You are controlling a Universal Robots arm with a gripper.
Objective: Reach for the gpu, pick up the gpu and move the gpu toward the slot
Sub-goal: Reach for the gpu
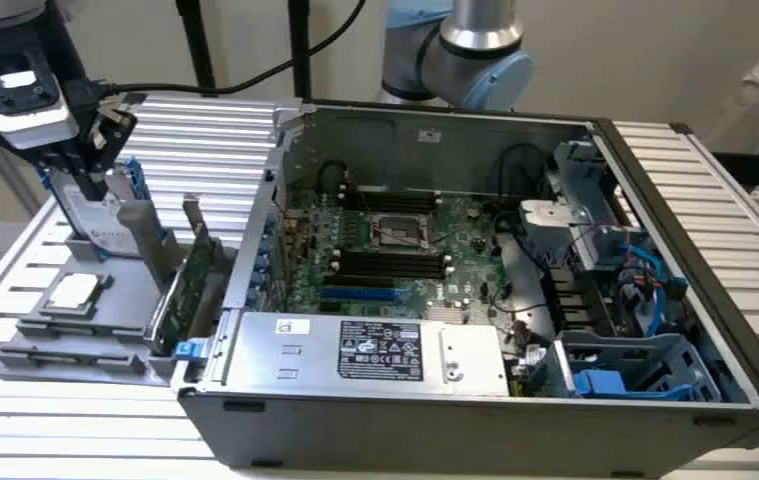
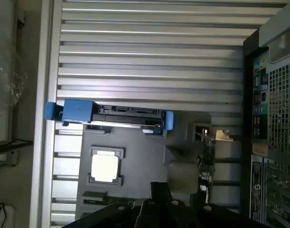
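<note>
Over slatted table [image 1: 199,140], end effector [image 1: 90,175] hangs apart from gpu [image 1: 182,290].

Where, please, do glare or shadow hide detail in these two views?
Wrist view: the processor chip is washed out to plain white, and the table slats carry bright streaks. Exterior view: the computer case is dim inside, against the pale slats around it.

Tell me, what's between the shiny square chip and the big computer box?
The green gpu, standing on edge in the gray holder, seen in the exterior view.
</note>
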